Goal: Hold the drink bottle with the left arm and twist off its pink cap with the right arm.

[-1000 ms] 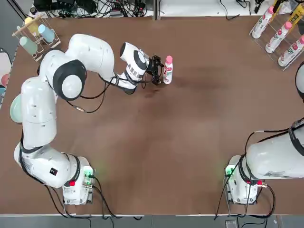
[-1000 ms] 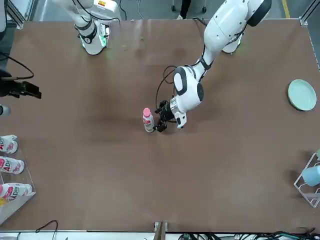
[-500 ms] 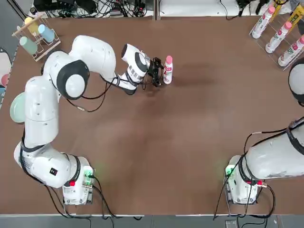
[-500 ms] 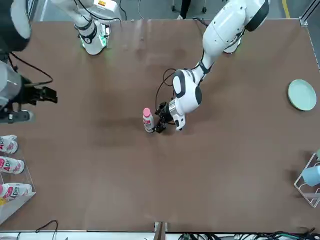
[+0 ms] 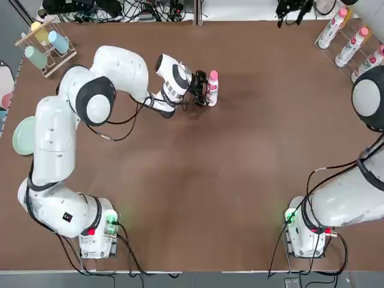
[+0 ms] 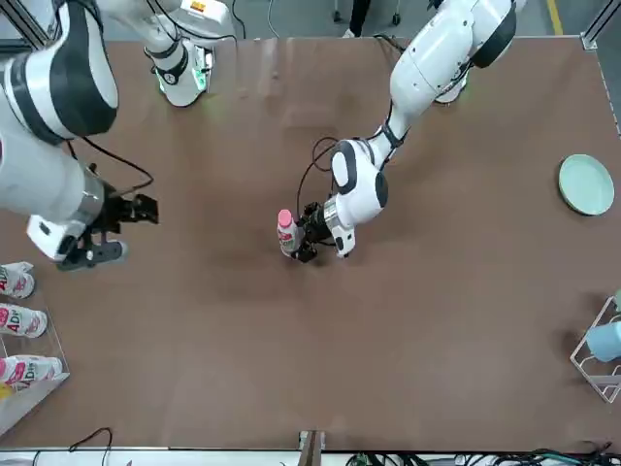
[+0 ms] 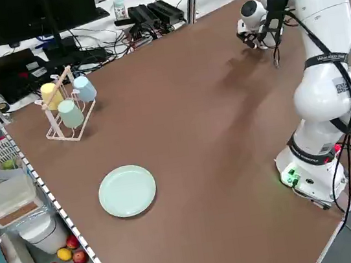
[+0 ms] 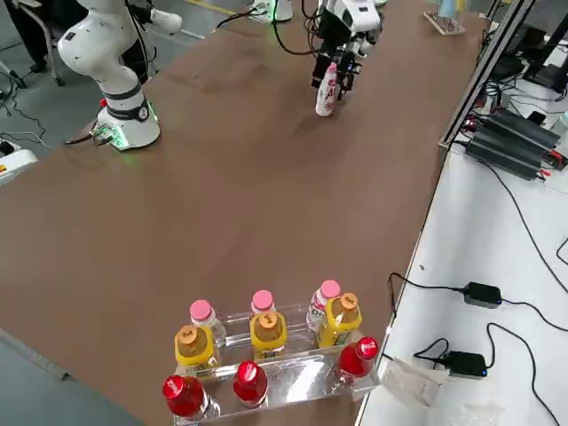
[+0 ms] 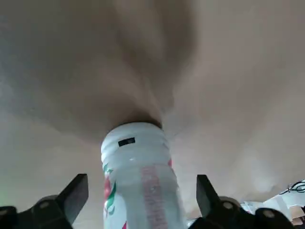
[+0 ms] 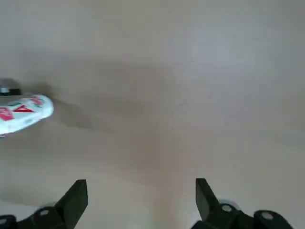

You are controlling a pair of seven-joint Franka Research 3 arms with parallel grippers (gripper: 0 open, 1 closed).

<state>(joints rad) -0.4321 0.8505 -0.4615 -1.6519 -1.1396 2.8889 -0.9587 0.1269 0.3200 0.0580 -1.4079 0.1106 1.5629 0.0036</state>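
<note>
Table (image 5: pixel 198 180): brown, bears all below.

Left arm (image 5: pixel 57 132): reaches to mid-table so its gripper meets the bottle side-on, low enough to leave the cap free.

Right arm (image 6: pixel 49 116): raised near its own side, well apart from the bottle.

Left gripper (image 5: pixel 200 95): jaws wide open either side of the bottle's body (nothing gripped yet).

Right gripper (image 6: pixel 136 209): open, empty.

Drink bottle (image 5: pixel 211 91): upright, mid-table, between the left fingers.

Pink cap (image 5: pixel 213 75): still on, likely awaiting the right gripper.
</note>
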